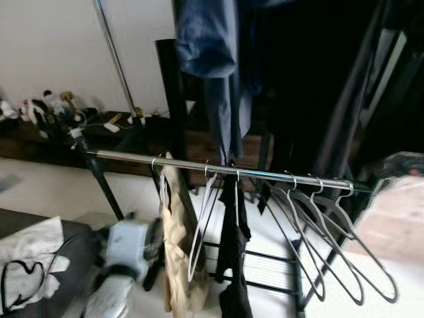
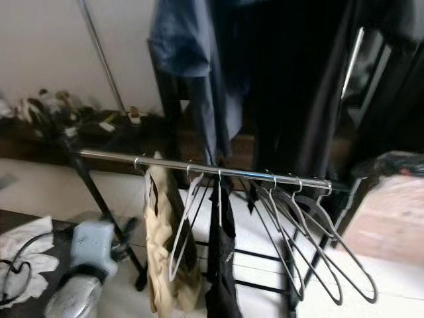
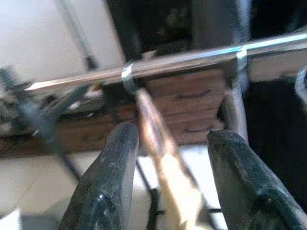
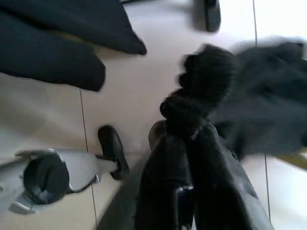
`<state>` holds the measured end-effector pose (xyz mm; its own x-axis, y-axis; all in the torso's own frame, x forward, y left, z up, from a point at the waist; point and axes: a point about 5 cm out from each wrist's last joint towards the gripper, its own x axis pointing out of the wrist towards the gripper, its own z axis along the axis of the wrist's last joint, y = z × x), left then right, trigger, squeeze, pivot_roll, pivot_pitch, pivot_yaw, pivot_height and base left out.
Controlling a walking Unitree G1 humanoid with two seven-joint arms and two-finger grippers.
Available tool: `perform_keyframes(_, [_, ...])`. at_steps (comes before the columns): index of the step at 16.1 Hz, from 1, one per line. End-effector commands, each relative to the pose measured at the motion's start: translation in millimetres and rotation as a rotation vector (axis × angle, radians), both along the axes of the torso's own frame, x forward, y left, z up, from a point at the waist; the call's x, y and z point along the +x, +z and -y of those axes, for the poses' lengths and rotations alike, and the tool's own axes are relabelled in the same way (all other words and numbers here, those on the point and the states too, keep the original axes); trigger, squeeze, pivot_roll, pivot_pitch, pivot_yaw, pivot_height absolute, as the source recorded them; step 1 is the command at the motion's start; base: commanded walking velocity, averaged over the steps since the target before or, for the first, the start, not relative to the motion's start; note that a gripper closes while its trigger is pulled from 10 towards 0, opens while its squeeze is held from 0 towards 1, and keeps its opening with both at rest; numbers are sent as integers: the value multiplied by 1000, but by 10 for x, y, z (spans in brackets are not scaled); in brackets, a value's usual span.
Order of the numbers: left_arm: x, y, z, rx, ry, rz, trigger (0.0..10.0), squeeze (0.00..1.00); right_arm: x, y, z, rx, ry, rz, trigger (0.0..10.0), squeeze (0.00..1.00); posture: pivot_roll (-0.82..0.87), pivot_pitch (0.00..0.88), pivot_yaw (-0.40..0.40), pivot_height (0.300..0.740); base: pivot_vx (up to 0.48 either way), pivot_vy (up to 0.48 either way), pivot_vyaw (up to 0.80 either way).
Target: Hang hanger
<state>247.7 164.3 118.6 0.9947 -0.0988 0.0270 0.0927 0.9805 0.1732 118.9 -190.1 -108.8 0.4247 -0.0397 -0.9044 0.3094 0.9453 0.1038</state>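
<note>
A chrome rail [image 1: 252, 173] runs across the clothes rack at chest height. At its left end a beige garment on a hanger [image 1: 173, 252] hangs by a metal hook [image 3: 127, 76]. My left gripper [image 3: 170, 139] is open just below the rail [image 3: 192, 60], still short of the beige garment and its hanger. My left arm [image 1: 126, 245] reaches up from the lower left. Along the rail hang a white empty hanger [image 1: 202, 225], a black garment [image 1: 233, 252] and several grey hangers [image 1: 331, 245]. My right gripper [image 4: 184, 139] is shut, hanging over the floor.
Blue and dark clothes [image 1: 212, 53] hang from a higher rail behind. An upright chrome pole [image 1: 116, 56] and a low cluttered shelf [image 1: 46, 112] stand at back left. White cloth [image 1: 33, 258] lies lower left. A black knit garment [image 4: 249, 96] hangs from my right gripper's fingertips above the tiled floor.
</note>
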Motion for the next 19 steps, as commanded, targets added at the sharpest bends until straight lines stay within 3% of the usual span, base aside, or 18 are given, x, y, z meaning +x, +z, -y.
perform_keyframes(1, [37,-57,31,-26,-31,-53,10000,0,-50,-11,24,-16,-7,-12,0,0,28,0,23,740,0,0,0])
perform_keyframes(3, [196,-147,93,-73,-96,-141,10000,0,-41,-12,3,-14,3,-12,0,0,30,0,20,740,0,0,0])
perform_keyframes(4, [277,-205,98,-33,-105,-174,10000,0,-37,-11,1,-14,8,-11,0,0,29,0,17,740,0,0,0])
perform_keyframes(5, [490,-242,113,-87,-106,-222,10000,0,-26,-2,40,-18,16,-10,0,0,11,0,12,740,0,0,0])
perform_keyframes(7, [683,-245,131,-85,-109,-271,10000,0,-13,17,145,-29,11,-5,0,0,-7,0,15,740,0,0,0])
perform_keyframes(8, [810,-265,160,-81,-109,-323,10000,125,-12,40,272,-42,2,-2,0,0,-15,0,16,740,0,0,0])
perform_keyframes(9, [867,-281,188,-104,-110,-359,10000,1000,-23,52,338,-49,-3,0,0,0,-29,13,19,740,0,0,0])
perform_keyframes(14, [945,-296,412,-109,-203,-410,10000,1000,-86,45,378,-61,-10,0,0,0,-70,107,31,740,0,0,0])
perform_keyframes(15, [981,-282,416,-85,-190,-401,10000,886,-121,26,327,-57,-8,-1,0,0,-72,128,35,740,0,0,0])
perform_keyframes(16, [1008,-246,427,-68,-184,-386,10000,0,-148,11,281,-51,-10,0,0,0,-71,148,40,740,0,0,0])
perform_keyframes(19, [1009,-233,431,-67,-183,-379,10000,0,-160,7,268,-48,-11,1,0,0,-70,154,41,740,0,0,0])
